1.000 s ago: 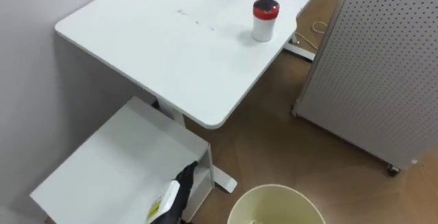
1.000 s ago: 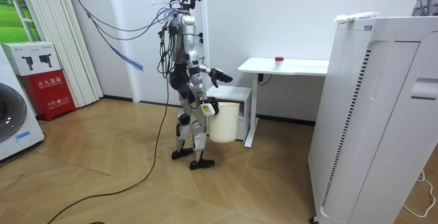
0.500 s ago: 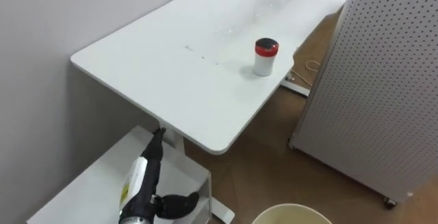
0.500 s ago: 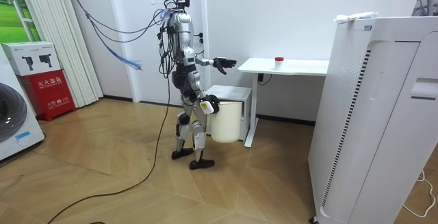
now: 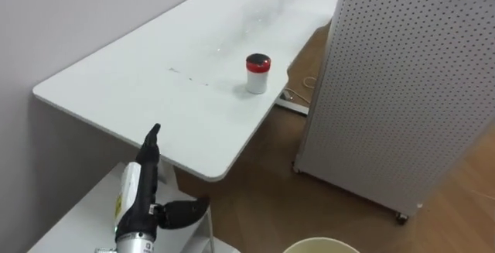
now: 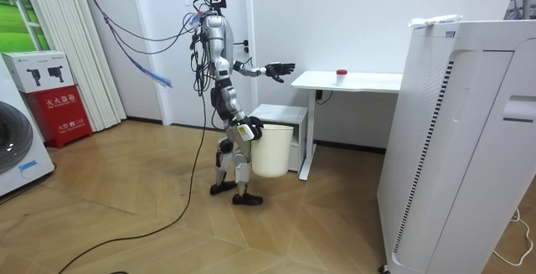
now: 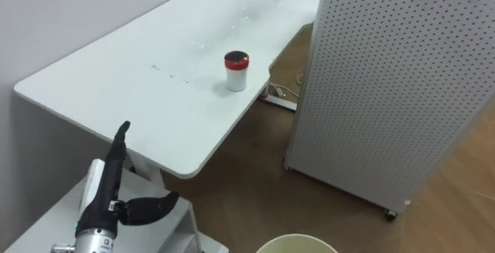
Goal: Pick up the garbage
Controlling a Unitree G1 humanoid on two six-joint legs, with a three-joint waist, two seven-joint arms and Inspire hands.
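the left hand, fingers straight and apart, hangs well short of the red-lidded jar, so reach across the surface and wrap its white body low.

I get bright, even, diffuse light across both eye views. The white table top carries a pale sheen toward 12 o'clock. The canister throws only a faint, soft-edged shadow at its 8 o'clock. The room view is evenly lit too.
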